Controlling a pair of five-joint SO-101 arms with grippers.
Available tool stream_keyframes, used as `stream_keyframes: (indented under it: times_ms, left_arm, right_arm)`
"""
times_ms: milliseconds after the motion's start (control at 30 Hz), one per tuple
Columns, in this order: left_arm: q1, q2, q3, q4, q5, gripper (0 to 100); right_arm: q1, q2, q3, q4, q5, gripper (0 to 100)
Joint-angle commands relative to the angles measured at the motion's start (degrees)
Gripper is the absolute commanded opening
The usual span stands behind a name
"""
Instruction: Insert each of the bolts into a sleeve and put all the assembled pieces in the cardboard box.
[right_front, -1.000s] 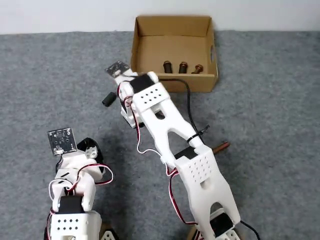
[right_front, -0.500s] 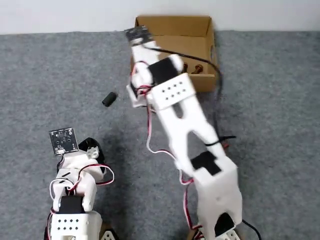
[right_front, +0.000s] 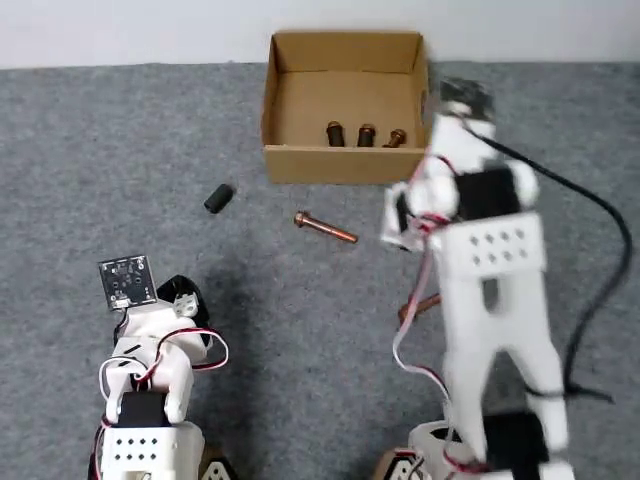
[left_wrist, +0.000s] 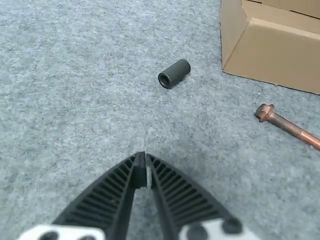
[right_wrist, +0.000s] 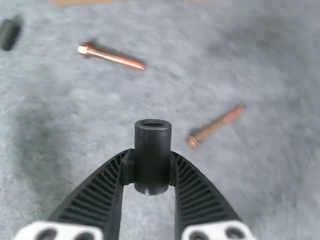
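Note:
My right gripper is shut on an upright black sleeve, held above the grey carpet. Below it lie two copper bolts: one farther off, one closer. In the high view the right arm stands to the right of the cardboard box, which holds three assembled pieces. One bolt lies in front of the box, the other partly under the arm. A second black sleeve lies to the left of the box. My left gripper is shut and empty, short of that sleeve.
Grey carpet covers the table. A white wall runs behind the box. The left arm sits at the near left corner. A black cable trails along the right arm. From the left wrist, the box corner and one bolt show.
The right arm has swung from left of the box, past its front, to the right side, uncovering the bolt in front of the box. The left arm has not moved.

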Motion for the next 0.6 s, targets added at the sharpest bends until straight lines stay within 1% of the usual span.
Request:
stream_keyframes:
  times_ms: [0, 100, 200, 267, 367, 433, 500, 567]
  left_arm:
    - [0.53, 0.0, -0.31, -1.23, -0.09, 0]
    - [1.76, 0.0, -0.31, -0.53, -0.09, 0]
    - [5.54, -0.09, -0.31, 2.37, -0.26, 0]
    - [7.21, -0.35, -0.31, 2.73, -0.26, 0]
    - [8.35, -0.44, -0.84, 2.55, -0.44, 0]
    - [8.62, -0.09, -3.65, 3.16, -0.44, 0]
    - [9.76, 0.09, -8.48, 6.59, -0.44, 0]
    - [12.75, 0.09, -13.85, 12.4, -0.44, 0]
  right_arm:
    - [4.97, -9.98, 7.38, 0.04, -0.53, 0.8]
    - [9.01, -16.84, 15.74, -2.42, -0.44, 0.8]
    - [13.14, -23.96, 24.53, -5.67, -0.35, 0.8]
    - [16.04, -28.88, 30.42, -8.66, -0.35, 0.8]
    - [19.47, -36.62, 38.33, -13.14, -0.35, 0.8]
    - [20.7, -41.45, 43.43, -15.69, -0.35, 0.8]
    - [21.05, -46.11, 47.47, -17.54, -0.35, 0.8]
    - [20.97, -50.59, 51.34, -18.59, -0.53, 0.8]
